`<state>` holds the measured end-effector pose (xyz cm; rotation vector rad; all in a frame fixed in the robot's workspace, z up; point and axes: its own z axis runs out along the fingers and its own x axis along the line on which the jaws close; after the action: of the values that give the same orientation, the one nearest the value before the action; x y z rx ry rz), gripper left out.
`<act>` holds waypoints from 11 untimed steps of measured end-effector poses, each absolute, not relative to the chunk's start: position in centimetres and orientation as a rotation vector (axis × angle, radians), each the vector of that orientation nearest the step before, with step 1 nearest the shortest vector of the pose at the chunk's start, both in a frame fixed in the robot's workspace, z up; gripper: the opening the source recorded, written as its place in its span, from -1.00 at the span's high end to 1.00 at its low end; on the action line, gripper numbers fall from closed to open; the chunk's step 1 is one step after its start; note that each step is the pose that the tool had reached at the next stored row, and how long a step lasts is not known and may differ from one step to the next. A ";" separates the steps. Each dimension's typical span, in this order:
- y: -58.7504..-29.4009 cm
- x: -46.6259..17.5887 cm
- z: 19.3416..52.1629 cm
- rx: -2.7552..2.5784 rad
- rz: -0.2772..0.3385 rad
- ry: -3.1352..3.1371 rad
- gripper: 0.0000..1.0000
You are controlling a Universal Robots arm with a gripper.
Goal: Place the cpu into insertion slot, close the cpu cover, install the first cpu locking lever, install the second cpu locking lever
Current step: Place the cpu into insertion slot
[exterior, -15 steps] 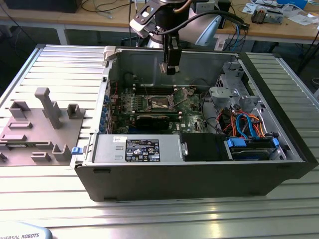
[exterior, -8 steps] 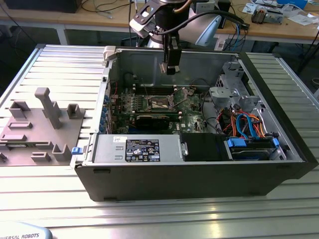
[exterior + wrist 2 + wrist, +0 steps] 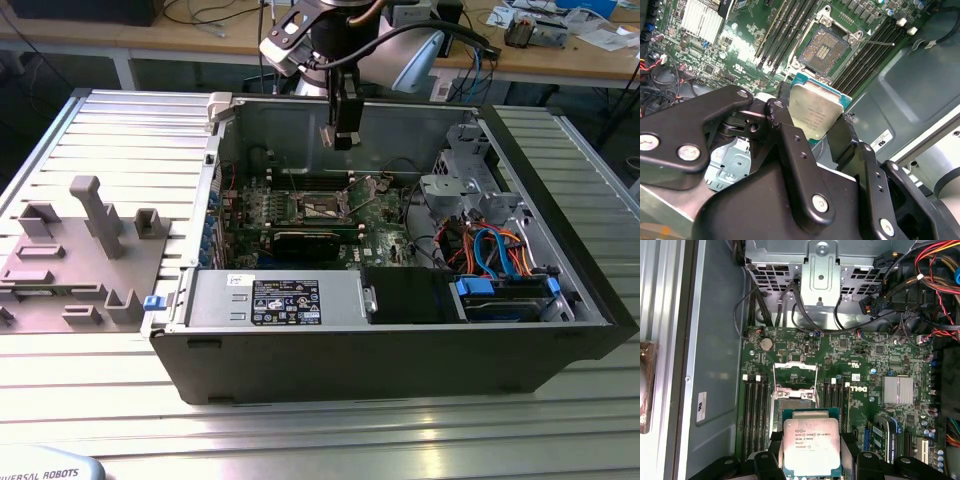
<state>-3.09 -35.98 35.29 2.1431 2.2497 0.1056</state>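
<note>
My gripper (image 3: 343, 138) hangs inside the open computer case, above the green motherboard (image 3: 380, 222). It is shut on the cpu (image 3: 815, 112), a flat silver-topped square chip clamped by its edges between the black fingers (image 3: 781, 116). In the first wrist view the cpu (image 3: 811, 446) sits a short way off from the insertion slot (image 3: 794, 401), not over it. The insertion slot (image 3: 826, 49) lies bare, its dark contact field showing. The cpu cover (image 3: 776, 378) stands raised off the socket. A thin wire locking lever (image 3: 879, 43) sticks out beside the socket.
Black memory slots (image 3: 754, 410) flank the socket on both sides. A metal drive cage (image 3: 820, 275) and bundled cables (image 3: 935, 285) crowd the case's far end. The case wall (image 3: 300, 120) is close behind the gripper. A grey parts fixture (image 3: 80, 250) lies at the exterior view's left.
</note>
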 end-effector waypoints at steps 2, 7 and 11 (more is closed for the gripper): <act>-36.0 -3.1 35.3 2.145 0.106 2.248 -0.08; -36.0 -3.1 35.3 2.149 0.105 2.244 -0.08; -36.0 -3.1 35.3 2.154 0.105 2.239 -0.08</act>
<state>-3.09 -35.99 35.29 2.1542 2.2386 0.1054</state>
